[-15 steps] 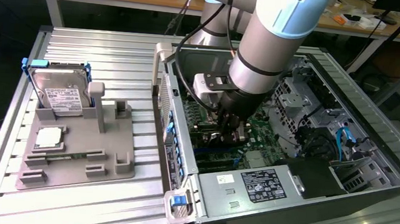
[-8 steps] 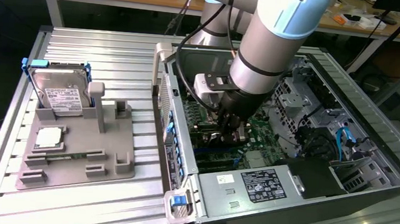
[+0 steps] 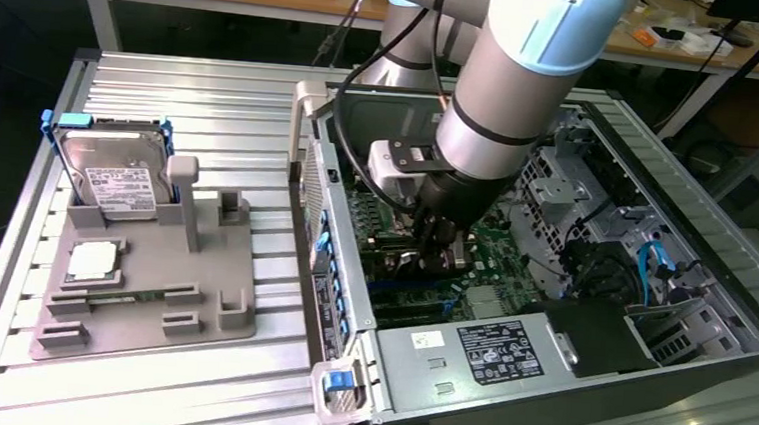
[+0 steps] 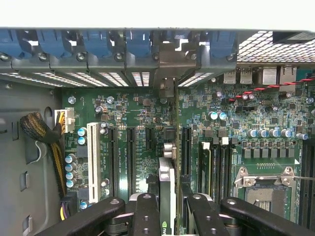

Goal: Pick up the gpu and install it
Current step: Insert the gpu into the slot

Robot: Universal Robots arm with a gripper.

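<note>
My gripper (image 4: 172, 209) is down inside the open computer case (image 3: 699, 225), just above the green motherboard (image 4: 123, 113). Its two black fingers (image 4: 146, 214) are shut on the gpu (image 4: 175, 132), a thin card seen edge-on between them. The card runs from the fingers along the board to its metal bracket (image 4: 170, 61) at the case's rear slot wall. It stands in line with the black expansion slots (image 4: 132, 157). Whether it sits fully in a slot I cannot tell. In the exterior view the gripper (image 3: 437, 249) is low over the board, and the arm hides the card.
A grey parts holder (image 3: 146, 301) on the slatted metal table carries the silver hard drive (image 3: 114, 182) with blue handles and the square CPU chip (image 3: 92, 263). Inside the case are the open CPU socket (image 4: 266, 189), RAM slots (image 4: 214, 167), a yellow-black cable bundle (image 4: 44, 132), and the power supply (image 3: 477, 355).
</note>
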